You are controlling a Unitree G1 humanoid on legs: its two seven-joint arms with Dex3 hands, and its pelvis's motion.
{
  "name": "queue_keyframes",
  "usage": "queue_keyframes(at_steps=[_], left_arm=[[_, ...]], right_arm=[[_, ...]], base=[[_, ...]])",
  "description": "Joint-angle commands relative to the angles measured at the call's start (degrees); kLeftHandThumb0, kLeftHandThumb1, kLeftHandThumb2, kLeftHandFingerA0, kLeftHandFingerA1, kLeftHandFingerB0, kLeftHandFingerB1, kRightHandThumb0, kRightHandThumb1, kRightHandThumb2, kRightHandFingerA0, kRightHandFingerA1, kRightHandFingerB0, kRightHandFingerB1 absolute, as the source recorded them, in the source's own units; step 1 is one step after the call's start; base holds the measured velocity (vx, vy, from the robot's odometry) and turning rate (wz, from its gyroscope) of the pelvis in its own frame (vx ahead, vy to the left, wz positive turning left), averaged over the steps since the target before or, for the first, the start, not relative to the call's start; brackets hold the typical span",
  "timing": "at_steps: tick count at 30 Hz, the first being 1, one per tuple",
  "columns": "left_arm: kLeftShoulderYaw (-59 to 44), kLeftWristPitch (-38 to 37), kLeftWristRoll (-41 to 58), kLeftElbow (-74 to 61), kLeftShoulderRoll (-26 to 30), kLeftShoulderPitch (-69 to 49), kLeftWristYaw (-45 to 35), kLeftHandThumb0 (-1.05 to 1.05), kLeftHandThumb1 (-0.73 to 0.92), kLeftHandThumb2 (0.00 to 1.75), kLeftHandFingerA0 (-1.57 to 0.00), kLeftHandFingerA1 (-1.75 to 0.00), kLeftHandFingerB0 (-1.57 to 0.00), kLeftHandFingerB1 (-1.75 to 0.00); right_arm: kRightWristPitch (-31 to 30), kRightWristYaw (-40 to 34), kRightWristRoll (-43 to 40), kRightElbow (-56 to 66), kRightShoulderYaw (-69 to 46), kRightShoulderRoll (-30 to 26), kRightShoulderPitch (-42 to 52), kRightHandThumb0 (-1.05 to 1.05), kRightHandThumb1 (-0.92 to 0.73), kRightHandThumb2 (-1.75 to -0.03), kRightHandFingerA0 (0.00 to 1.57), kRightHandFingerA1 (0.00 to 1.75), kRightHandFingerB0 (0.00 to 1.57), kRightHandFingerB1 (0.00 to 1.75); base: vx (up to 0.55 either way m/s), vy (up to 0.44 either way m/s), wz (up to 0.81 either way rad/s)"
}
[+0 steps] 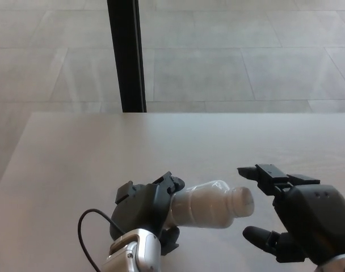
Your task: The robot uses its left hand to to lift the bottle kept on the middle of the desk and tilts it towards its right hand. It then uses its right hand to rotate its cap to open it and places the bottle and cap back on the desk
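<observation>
Bottle (203, 205) time: the left hand (143, 208) holds the white plastic bottle up off the pale surface (76, 153), with its fingers wrapped tight around the bottom half. The bottle lies on its side, tipped so that its white cap (243, 201) points at the right hand (294, 218).

The right hand is just beside the cap but not touching it. Its fingers (263, 171) are spread wide and hold nothing. Two fingers reach out above the cap and the thumb sticks out lower down, so there is a gap for the cap to fit into.

So the lifting and tipping look done. The step now seems to be getting the right hand onto the cap, and the cap looks like it is on the bottle, not yet opened.

Next, the right hand likely needs to slide a little closer, close its fingers around the cap, and turn it. The left hand should hold the bottle firm so it does not spin too.
</observation>
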State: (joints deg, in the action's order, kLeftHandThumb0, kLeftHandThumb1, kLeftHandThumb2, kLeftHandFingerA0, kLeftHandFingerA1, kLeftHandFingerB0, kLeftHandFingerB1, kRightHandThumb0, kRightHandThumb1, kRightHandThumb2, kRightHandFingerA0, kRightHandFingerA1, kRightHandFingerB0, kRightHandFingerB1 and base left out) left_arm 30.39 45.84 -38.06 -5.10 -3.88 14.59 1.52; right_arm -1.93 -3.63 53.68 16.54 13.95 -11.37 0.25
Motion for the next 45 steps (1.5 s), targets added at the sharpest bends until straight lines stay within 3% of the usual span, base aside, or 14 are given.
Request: queue_keyframes(at_steps=[1,3,4,14,18,19,21,22,24,25,28,33,37,45], left_arm=[[-0.1,3.1,1.5,2.0,0.5,-2.4,-3.1,0.08,0.84,0.66,-0.64,-1.15,-0.51,-0.66],[0.0,2.8,1.5,1.7,0.7,-2.9,-3.1,0.08,0.83,0.69,-0.64,-1.12,-0.51,-0.66],[0.2,2.8,1.1,1.7,0.7,-3.0,-2.8,0.08,0.83,0.68,-0.66,-1.16,-0.50,-0.65],[0.1,3.3,1.0,1.7,0.6,-2.8,-3.1,0.06,0.81,0.68,-0.61,-0.86,-0.40,-0.54],[0.3,3.3,0.8,1.9,0.6,-2.8,-2.8,0.08,0.83,0.64,-0.62,-1.08,-0.50,-0.66],[0.5,2.9,0.8,1.6,1.1,-3.0,-3.1,0.12,0.64,0.94,-0.60,-0.83,-0.42,-0.64],[0.6,2.6,0.9,1.2,1.2,-3.2,-3.1,0.07,0.82,0.65,-0.59,-0.84,-0.44,-0.58],[0.4,2.5,1.1,1.1,1.1,-3.4,-2.9,0.12,0.64,0.95,-0.62,-0.84,-0.39,-0.62],[0.7,2.6,0.8,1.1,1.4,-3.3,-3.1,0.11,0.63,0.95,-0.60,-0.81,-0.37,-0.60],[0.7,3.2,0.8,1.0,1.2,-3.2,-3.3,0.07,0.83,0.65,-0.62,-0.90,-0.46,-0.57],[0.2,2.2,1.2,0.8,1.0,-3.9,-2.4,0.14,0.63,0.95,-0.61,-0.84,-0.41,-0.64],[0.4,2.0,0.8,1.3,1.0,-4.0,-2.2,0.10,0.80,0.68,-0.58,-1.23,-0.53,-0.73],[0.6,3.1,0.6,1.4,0.9,-3.8,-2.7,0.07,0.83,0.65,-0.60,-0.94,-0.48,-0.65],[0.8,1.7,0.7,1.8,1.3,-4.0,-2.5,0.09,0.85,0.67,-0.64,-1.15,-0.55,-0.75]], right_arm=[[-0.8,-0.2,-0.1,1.0,0.8,0.2,0.5,-0.69,-0.53,-0.63,0.68,1.33,0.37,0.43],[-0.8,-0.4,0.2,1.0,1.1,0.2,0.3,-0.63,-0.46,-0.90,0.73,1.15,0.29,0.53],[-0.6,-0.4,-0.4,0.8,0.9,0.1,0.0,-0.62,-0.60,-0.59,0.75,1.38,0.39,0.41],[1.1,-2.4,-1.1,-1.2,0.0,-1.4,-1.1,-0.50,-0.66,-0.61,0.94,1.18,0.44,0.41],[2.6,-3.4,-3.0,-1.8,-0.6,-1.5,-0.9,-0.43,-0.71,-0.68,0.86,1.57,0.50,0.46],[3.2,-3.8,-3.3,-2.1,-0.7,-1.7,-0.9,-0.34,-0.73,-0.65,0.91,1.69,0.57,0.54],[3.5,-3.8,-3.8,-2.0,-1.0,-1.8,-0.8,-0.33,-0.74,-0.69,0.95,1.72,0.63,0.59],[3.4,-3.6,-3.8,-1.9,-1.0,-1.8,-0.8,-0.35,-0.74,-0.70,0.90,1.71,0.72,0.65],[2.9,-2.5,-3.7,-1.3,-1.0,-2.1,-0.7,-0.39,-0.72,-0.67,0.89,1.65,0.87,0.75],[3.5,-2.9,-3.5,-1.4,-1.0,-2.6,-0.9,-0.45,-0.68,-0.66,0.90,1.66,0.89,0.75],[4.1,-3.8,-3.9,-1.8,-0.8,-2.3,-0.8,-0.43,-0.65,-0.64,0.95,1.66,0.90,0.74],[4.9,-5.1,-4.3,-1.8,-0.7,-1.7,-0.8,-0.42,-0.61,-0.66,0.96,1.66,0.90,0.74],[5.4,-5.7,-4.1,-1.9,-0.6,-1.8,-1.0,-0.41,-0.60,-0.69,0.95,1.66,0.88,0.75],[9.8,-12.4,-2.4,-3.9,-0.5,-2.7,-1.8,-0.30,-0.48,-1.00,0.94,1.67,0.88,1.18]], base=[[0.00,0.000,0.00],[0.00,0.000,0.00],[0.00,0.000,0.00],[0.00,0.000,0.00],[0.00,0.000,0.00],[0.00,0.000,0.00],[0.00,0.000,0.00],[0.00,0.000,0.00],[0.00,0.000,0.00],[0.00,0.000,0.00],[0.00,0.000,0.00],[0.00,0.000,0.00],[0.00,0.000,0.00],[0.00,0.000,0.00]])
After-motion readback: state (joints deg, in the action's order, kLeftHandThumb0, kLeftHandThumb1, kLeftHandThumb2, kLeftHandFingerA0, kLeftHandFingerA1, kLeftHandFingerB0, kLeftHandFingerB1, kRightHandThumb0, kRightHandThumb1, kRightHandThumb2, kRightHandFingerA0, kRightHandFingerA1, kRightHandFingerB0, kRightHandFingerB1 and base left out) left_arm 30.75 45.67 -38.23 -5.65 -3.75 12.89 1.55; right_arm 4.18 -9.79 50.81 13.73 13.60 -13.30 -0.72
